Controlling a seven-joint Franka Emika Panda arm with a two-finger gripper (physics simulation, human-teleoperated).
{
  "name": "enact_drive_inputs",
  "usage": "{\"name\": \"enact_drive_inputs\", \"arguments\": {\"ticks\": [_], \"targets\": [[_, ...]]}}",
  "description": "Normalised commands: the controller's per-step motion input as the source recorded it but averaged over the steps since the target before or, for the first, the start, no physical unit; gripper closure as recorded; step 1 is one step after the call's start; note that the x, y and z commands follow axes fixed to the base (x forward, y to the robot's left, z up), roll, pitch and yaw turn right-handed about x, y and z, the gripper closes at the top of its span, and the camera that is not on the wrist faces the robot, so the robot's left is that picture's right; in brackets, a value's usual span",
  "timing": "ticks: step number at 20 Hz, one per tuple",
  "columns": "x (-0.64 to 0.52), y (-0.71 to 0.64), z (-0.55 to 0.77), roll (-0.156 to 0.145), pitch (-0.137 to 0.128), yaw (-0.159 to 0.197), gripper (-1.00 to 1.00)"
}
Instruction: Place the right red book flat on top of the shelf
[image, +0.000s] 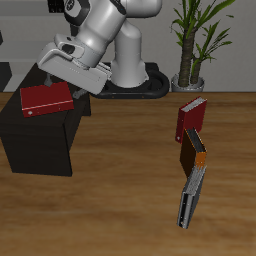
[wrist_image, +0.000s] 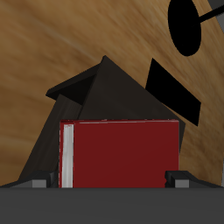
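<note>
The right red book (image: 45, 98) is lying flat on top of the black shelf (image: 40, 145). My gripper (image: 72, 82) is hovering just above the book's back edge, and my wrist view is showing its red cover (wrist_image: 121, 154) directly below my fingertips (wrist_image: 37, 182). My fingers are spread wide. Across the table (image: 130, 190), another red book (image: 191, 118) is standing.
</note>
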Motion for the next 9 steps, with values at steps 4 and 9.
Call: {"name": "enact_drive_inputs", "arguments": {"ticks": [4, 9], "targets": [[0.06, 0.13, 0.07, 0.060, -0.017, -0.026, -1.00], [0.08, 0.25, 0.16, 0.075, -0.020, 0.005, -1.00]]}}
